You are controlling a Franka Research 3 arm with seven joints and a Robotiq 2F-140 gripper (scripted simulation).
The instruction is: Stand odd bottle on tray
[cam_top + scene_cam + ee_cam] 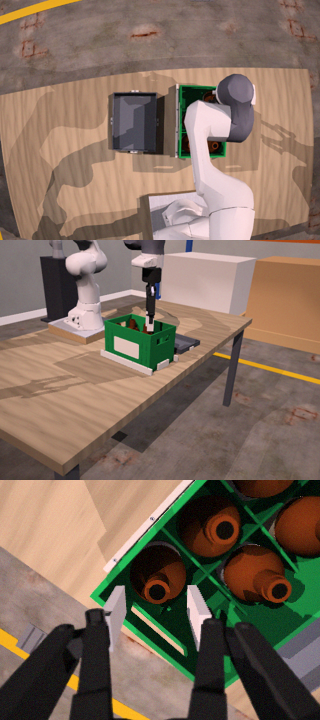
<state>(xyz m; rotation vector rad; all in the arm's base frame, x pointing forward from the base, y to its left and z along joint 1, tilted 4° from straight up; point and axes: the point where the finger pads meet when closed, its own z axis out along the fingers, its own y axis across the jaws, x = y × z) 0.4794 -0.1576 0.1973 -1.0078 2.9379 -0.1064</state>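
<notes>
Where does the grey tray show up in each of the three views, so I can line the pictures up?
Top: the grey tray lies left of centre, directly left of the green crate.
Exterior: only a strip of the tray shows, behind the crate's right end.
Wrist: a grey edge at the lower right, past the crate wall, is probably the tray.
Shared landmark: the green crate.

Bright, hard shadows (top view warped)
</notes>
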